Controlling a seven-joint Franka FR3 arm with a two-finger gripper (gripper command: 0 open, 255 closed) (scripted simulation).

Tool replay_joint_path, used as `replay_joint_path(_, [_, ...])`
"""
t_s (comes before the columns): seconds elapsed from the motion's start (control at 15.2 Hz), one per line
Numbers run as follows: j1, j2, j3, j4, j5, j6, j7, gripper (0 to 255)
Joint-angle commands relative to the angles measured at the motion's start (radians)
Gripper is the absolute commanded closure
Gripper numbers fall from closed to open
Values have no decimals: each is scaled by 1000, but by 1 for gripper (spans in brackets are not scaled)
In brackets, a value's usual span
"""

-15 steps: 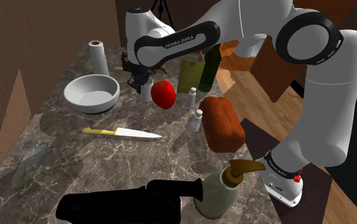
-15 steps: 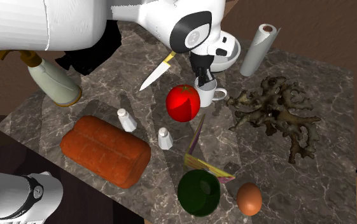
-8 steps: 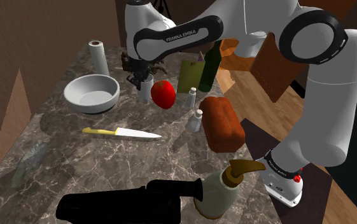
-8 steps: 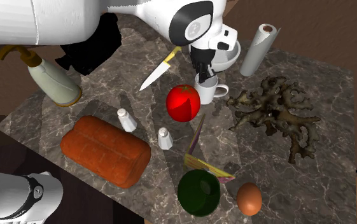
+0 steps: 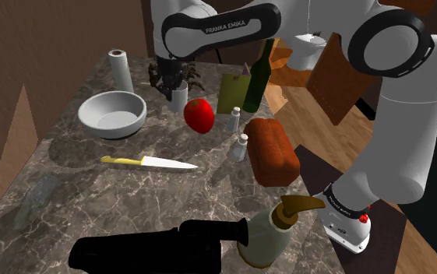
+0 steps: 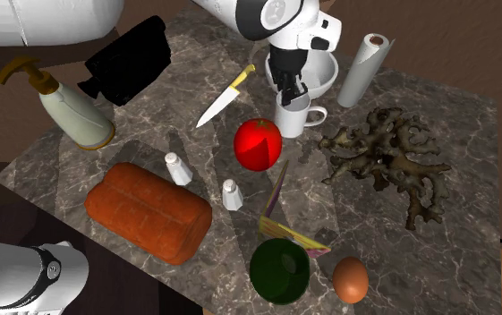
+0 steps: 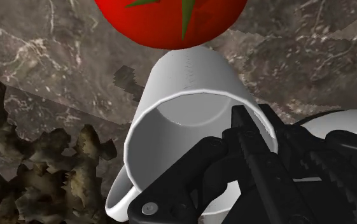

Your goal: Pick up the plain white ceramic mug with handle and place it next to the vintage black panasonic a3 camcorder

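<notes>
The white mug (image 5: 179, 96) hangs a little above the marble table, between the red tomato (image 5: 199, 115) and the white bowl (image 5: 112, 114). My gripper (image 5: 171, 83) is shut on the mug's rim from above. In the second exterior view the mug (image 6: 292, 114) shows its handle pointing to that view's right, with the gripper (image 6: 290, 89) over it. In the wrist view one black finger sits inside the mug (image 7: 183, 95) and the gripper (image 7: 234, 137) clasps its wall. The black camcorder (image 5: 154, 247) lies at the table's near edge, far from the mug, beside the soap dispenser (image 5: 271, 230).
A knife (image 5: 150, 162) lies mid-table. A bread loaf (image 5: 271, 150), two shakers (image 5: 241, 147), a green bottle (image 5: 259, 82) and a paper roll (image 5: 118, 68) stand around. A gnarled root (image 6: 387, 161) lies beyond the mug, and an egg (image 6: 351, 279) at the second exterior view's lower right.
The gripper has risen with the mug clasped in it, lifting the mug off the table beside the tomato. Nothing else has moved.
</notes>
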Motion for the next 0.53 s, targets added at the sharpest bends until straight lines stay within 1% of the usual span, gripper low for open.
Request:
replay_joint_path(0.0, [0, -8, 1, 16, 3, -24, -2, 255])
replay_joint_path(0.46, [3, -22, 5, 88, 9, -110, -10, 255])
